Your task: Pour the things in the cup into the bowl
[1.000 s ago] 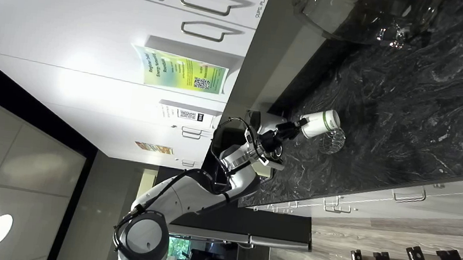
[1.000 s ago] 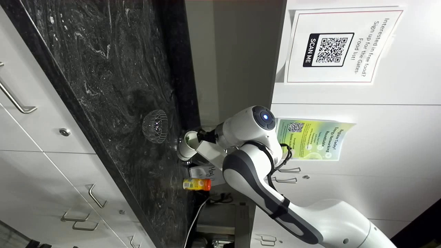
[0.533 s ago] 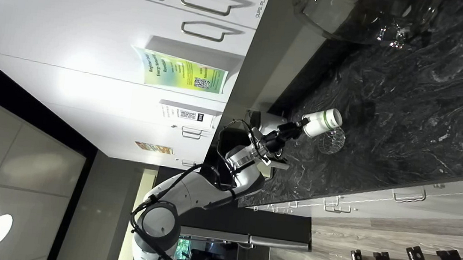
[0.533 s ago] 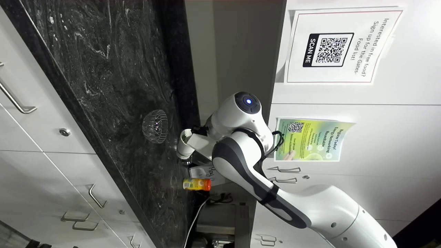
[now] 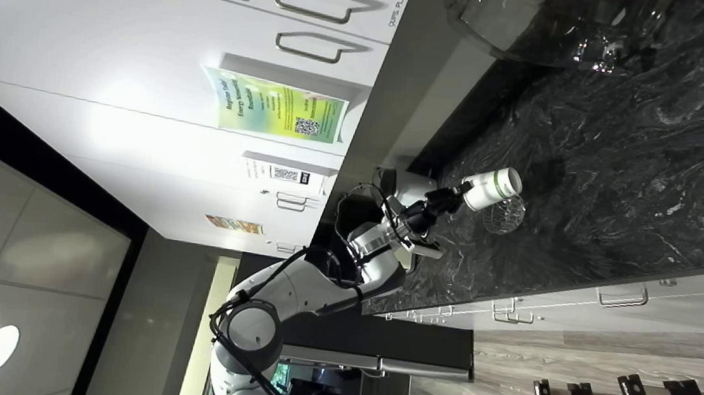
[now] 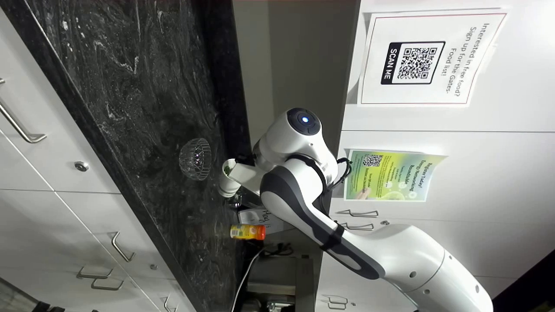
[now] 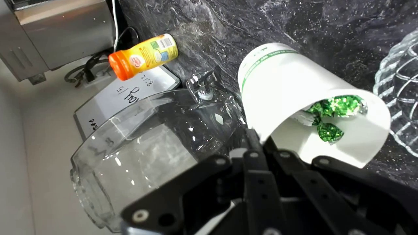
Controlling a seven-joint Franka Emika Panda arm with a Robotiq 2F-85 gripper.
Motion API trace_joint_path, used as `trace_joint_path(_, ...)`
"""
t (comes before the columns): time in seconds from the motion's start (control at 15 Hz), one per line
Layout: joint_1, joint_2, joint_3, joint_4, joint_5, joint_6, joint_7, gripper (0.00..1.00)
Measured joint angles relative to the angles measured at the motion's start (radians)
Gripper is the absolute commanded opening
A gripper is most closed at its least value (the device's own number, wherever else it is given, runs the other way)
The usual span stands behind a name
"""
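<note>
We've got the cup (image 7: 298, 86) hanging off the counter (image 6: 151, 86), tipped well over from upright, and the gripper (image 7: 262, 141) is clamped on its rim, jaws closed up on either side of the wall. Inside, short of the lip, sits some shiny green wrapped stuff (image 7: 344, 106); can't tell if that's 1 piece or 2. The bowl (image 6: 194, 159) sits upright on the counter, with a gap between it and the cup in an exterior view, so we don't think they're touching. Can't make out if the bowl holds anything.

So imo we're at the lead-in to the pour: grab and lift done, tilt partly there, nothing we can see tipped out. Next move, we'd bring the mouth sideways over the bowl (the wrist view has it facing that way), then roll the wrist until the mouth points down. Go slow, since wrappers could hang up on the wall and then drop all at once. And ngl, we'd watch the big clear drink dispenser (image 7: 153, 156): its spigot (image 7: 205, 93) looks near the cup's base, but we can't judge how near.
</note>
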Motion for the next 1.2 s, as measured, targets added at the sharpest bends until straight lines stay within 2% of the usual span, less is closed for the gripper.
trace_joint_path(0.6,0.022,0.014,0.006,0.000,-0.015,-0.026,0.001,0.01)
trace_joint_path(1.2,0.087,0.066,0.033,0.012,-0.093,-0.209,0.059,0.01)
